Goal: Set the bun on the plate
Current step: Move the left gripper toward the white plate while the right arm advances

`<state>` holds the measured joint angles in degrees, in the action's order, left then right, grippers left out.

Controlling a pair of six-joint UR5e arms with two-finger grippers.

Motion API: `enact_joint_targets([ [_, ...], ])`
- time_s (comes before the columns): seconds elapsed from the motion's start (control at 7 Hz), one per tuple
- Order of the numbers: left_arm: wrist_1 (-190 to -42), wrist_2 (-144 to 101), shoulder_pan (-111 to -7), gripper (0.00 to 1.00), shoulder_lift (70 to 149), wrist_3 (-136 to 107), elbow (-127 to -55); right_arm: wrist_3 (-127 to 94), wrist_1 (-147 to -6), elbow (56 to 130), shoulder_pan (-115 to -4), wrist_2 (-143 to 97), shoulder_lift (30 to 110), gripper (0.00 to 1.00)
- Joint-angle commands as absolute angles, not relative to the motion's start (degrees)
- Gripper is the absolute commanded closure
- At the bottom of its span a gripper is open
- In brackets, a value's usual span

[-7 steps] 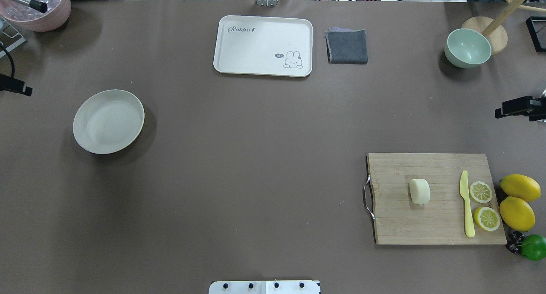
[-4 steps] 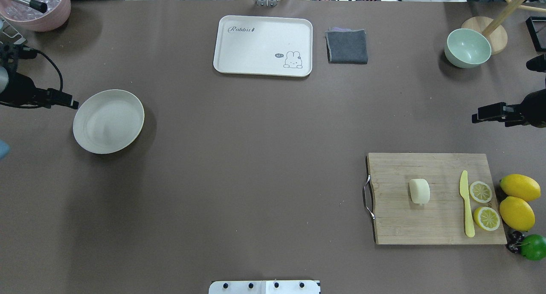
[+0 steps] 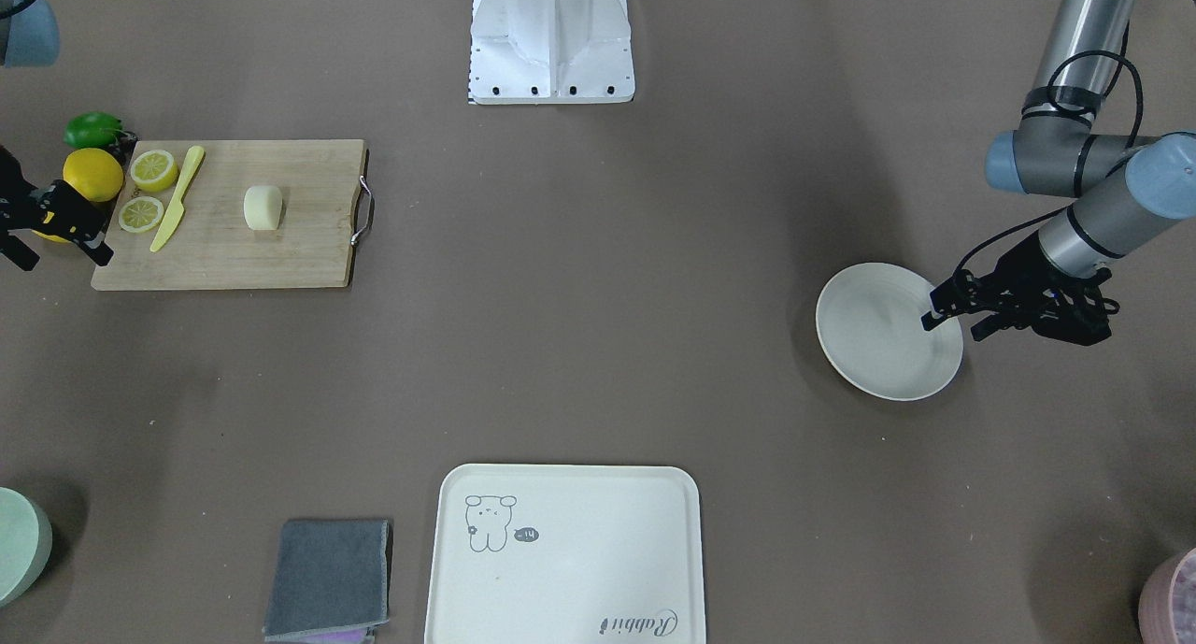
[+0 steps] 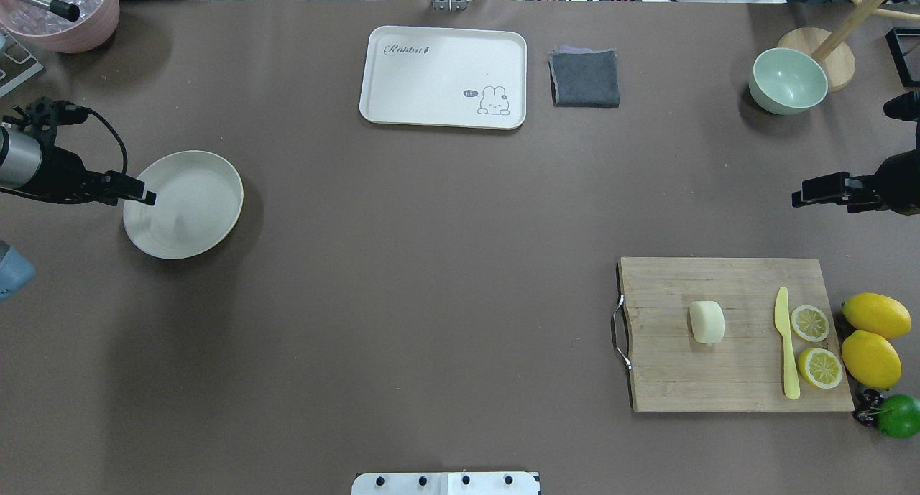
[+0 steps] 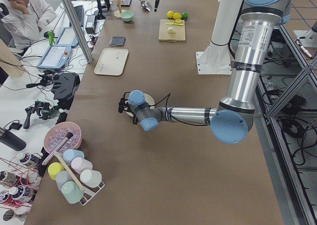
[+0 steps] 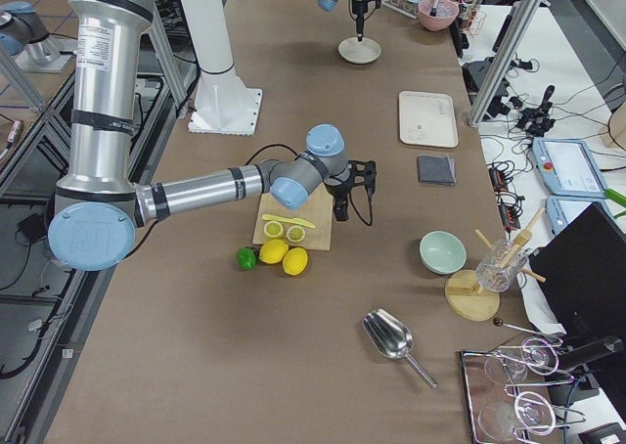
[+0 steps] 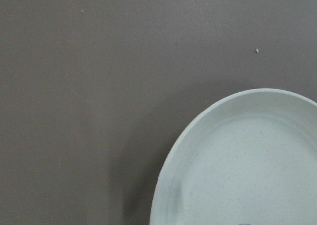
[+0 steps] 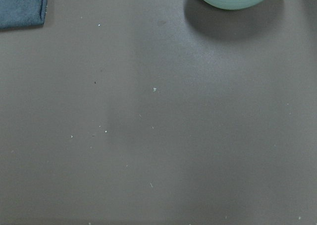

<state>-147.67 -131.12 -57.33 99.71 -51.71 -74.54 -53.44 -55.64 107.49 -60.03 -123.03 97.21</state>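
The bun (image 4: 706, 322) (image 3: 263, 207), a small pale cream block, lies on a wooden cutting board (image 4: 719, 380) at the near right, with nothing touching it. The round off-white plate (image 4: 188, 206) (image 3: 878, 340) (image 7: 247, 170) sits at the far left and holds nothing. My left gripper (image 4: 136, 193) (image 3: 951, 319) hovers over the plate's outer rim, open and holding nothing. My right gripper (image 4: 801, 193) (image 3: 64, 256) hangs open beyond the board's far right corner, well away from the bun.
On the board lie a yellow knife (image 4: 787, 344) and two lemon halves (image 4: 810, 322). Whole lemons (image 4: 873, 337) and a lime (image 4: 898, 416) sit to its right. A cream tray (image 4: 443, 77), grey cloth (image 4: 584, 78) and green bowl (image 4: 788, 80) line the far edge.
Both arms have come further in from the sides. The left gripper moved right and now stands over the plate's rim. The right gripper moved left a little. The bun has not moved.
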Motion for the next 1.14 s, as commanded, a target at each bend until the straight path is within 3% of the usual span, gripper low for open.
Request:
enact_joint_targets([
  [0.0, -148.27, -131.22, -57.22, 0.72, 99.49, -52.03, -74.27, -53.44, -55.63, 107.49, -60.03, -122.96, 97.21, 0.0],
  [0.14, -148.27, -131.31, -57.22, 0.9, 99.49, -52.47, -74.53, -53.44, -55.63, 107.58, -60.12, -122.96, 97.21, 0.0],
  [0.29, -148.36, -132.0, -57.3, 1.0, 99.49, -53.51, -74.71, -53.44, -55.63, 107.58, -60.12, -123.05, 97.21, 0.0],
  [1.0, -149.68, -132.28, -57.22, 1.0, 102.47, -68.7, -83.38, -53.44, -55.63, 108.01, -60.12, -123.05, 97.64, 0.0],
])
